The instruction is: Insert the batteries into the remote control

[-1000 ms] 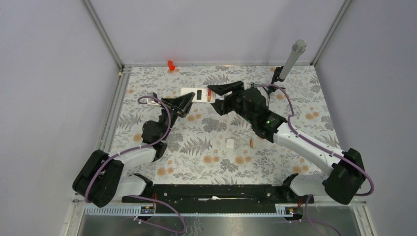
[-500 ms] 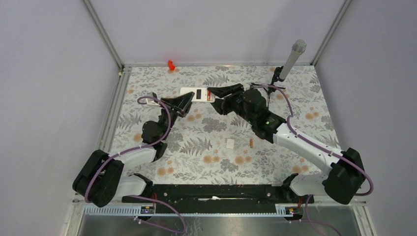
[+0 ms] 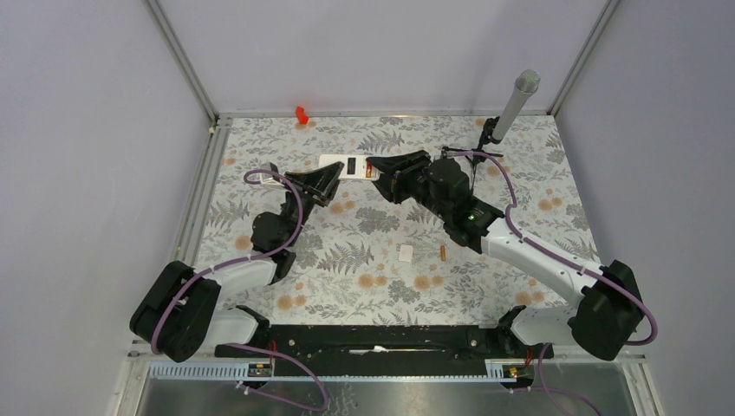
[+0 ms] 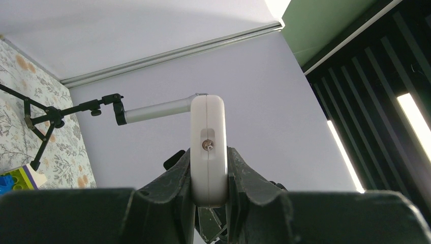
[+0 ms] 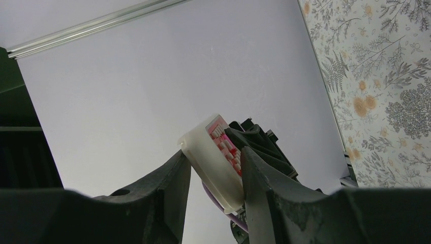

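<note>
The white remote control [image 3: 345, 165] is held off the table at the back middle, its open compartment at the right end facing up. My left gripper [image 3: 332, 175] is shut on its left part; in the left wrist view the remote [image 4: 208, 147] stands end-on between the fingers. My right gripper [image 3: 376, 168] is closed on its right end; in the right wrist view one finger [image 5: 254, 168] presses the red button face of the remote [image 5: 213, 155]. One orange-copper battery [image 3: 442, 253] lies on the table. A small orange bit shows at the remote's right end; I cannot tell if it is the second battery.
A small white square cover [image 3: 405, 252] lies next to the loose battery. A grey microphone on a black tripod [image 3: 513, 106] stands at the back right. A small red object [image 3: 301, 113] sits at the back wall. A blue and yellow-green block [image 4: 12, 178] shows low left in the left wrist view.
My right gripper's fingers have narrowed onto the remote's right end. The left gripper still holds the remote in the same place. The battery and cover have not moved.
</note>
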`<state>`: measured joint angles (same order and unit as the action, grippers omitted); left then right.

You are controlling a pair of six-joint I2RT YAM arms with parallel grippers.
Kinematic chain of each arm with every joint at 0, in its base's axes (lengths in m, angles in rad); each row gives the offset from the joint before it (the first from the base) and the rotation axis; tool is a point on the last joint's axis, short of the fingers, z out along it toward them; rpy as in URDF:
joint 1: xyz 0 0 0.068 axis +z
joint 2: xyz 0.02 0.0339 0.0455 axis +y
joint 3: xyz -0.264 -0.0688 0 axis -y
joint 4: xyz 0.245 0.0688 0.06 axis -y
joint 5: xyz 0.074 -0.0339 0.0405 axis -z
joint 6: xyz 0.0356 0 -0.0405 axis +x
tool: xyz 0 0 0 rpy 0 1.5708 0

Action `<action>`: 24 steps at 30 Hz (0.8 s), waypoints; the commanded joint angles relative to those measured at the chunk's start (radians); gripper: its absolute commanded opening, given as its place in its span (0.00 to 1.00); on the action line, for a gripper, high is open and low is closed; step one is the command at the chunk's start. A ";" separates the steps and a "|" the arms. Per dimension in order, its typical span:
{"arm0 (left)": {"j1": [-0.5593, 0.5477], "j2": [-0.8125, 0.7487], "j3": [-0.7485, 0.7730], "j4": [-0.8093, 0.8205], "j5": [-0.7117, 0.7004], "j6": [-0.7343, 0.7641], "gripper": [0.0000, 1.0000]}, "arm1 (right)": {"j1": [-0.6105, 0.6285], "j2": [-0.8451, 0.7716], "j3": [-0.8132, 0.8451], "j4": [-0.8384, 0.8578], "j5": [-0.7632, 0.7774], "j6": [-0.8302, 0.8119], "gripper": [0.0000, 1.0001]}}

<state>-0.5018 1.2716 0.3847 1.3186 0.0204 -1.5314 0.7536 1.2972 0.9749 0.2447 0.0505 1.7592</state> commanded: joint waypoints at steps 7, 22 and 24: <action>-0.003 -0.003 0.035 0.105 -0.017 0.017 0.00 | -0.004 -0.023 -0.016 0.024 -0.036 -0.015 0.24; 0.002 -0.005 -0.050 0.096 -0.017 0.065 0.00 | -0.105 -0.113 -0.074 0.016 -0.173 -0.388 0.90; 0.007 -0.019 -0.060 0.077 -0.012 0.083 0.00 | -0.121 -0.139 -0.076 -0.035 -0.190 -0.495 0.89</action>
<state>-0.5014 1.2774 0.3389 1.3178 0.0204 -1.4952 0.6636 1.2133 0.9043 0.2359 -0.0574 1.4620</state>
